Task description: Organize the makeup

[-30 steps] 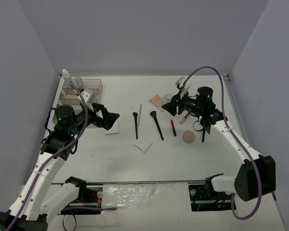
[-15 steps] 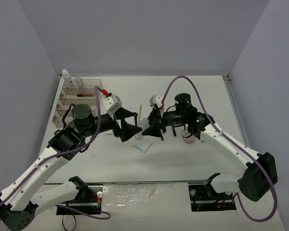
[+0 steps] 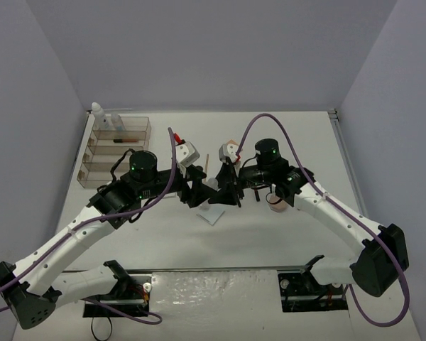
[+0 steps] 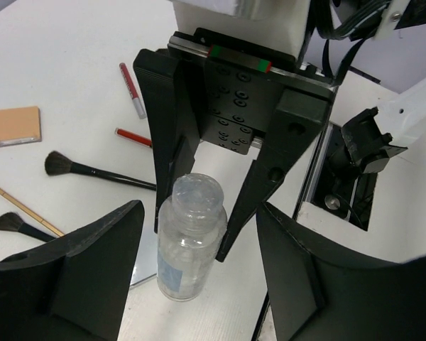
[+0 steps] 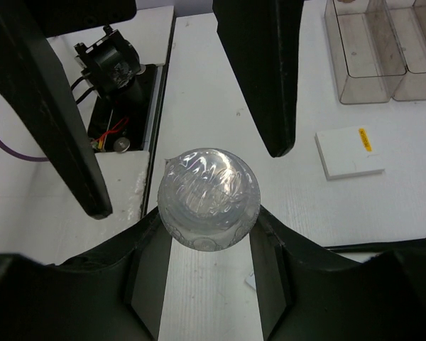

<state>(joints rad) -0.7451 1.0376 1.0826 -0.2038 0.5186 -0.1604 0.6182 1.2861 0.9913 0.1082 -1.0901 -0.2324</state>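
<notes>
Well, I am passing the little clear bottle (image 5: 208,192) from one arm to the other. My right end effector (image 5: 208,220) pinches the bottle and holds it over the middle of the tabletop (image 3: 305,135). My left end effector (image 4: 199,209) is spread wide, with one finger on each side of the bottle, not touching it. I think the next move is to squeeze my left fingers onto the bottle, then let go with the right. After that, the bottle can go to the tray (image 3: 117,145) at the far left.
</notes>
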